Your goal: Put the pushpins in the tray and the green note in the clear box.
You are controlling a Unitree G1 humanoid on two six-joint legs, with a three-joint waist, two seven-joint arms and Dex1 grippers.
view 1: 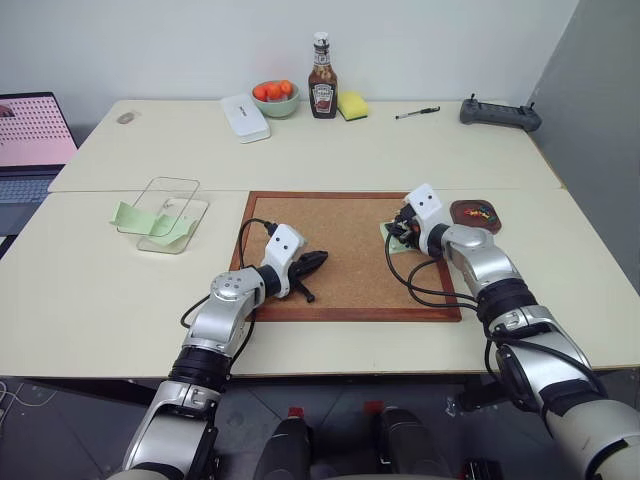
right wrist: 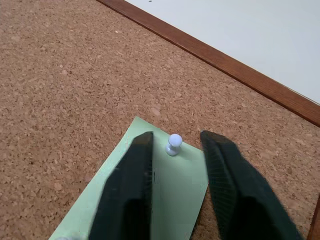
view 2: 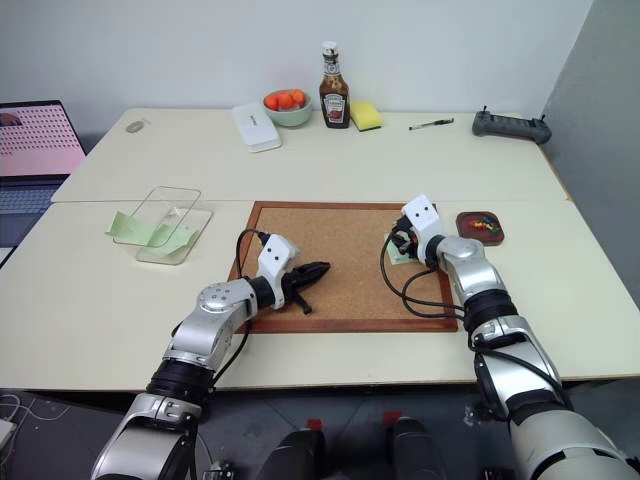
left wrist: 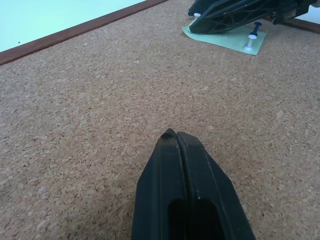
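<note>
Here, my right gripper point(right wrist: 175, 150) stands partly open astride a white pushpin point(right wrist: 173, 144) in the green note point(right wrist: 175, 192) at the corkboard's point(view 1: 340, 250) right edge, near the tray point(view 1: 476, 214), while my left gripper point(left wrist: 176, 137) hangs shut over the cork.

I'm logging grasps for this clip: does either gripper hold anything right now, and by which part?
Nothing is held. The right gripper stands open around a white pushpin in the green note, not touching it; the left gripper is shut and empty.
</note>
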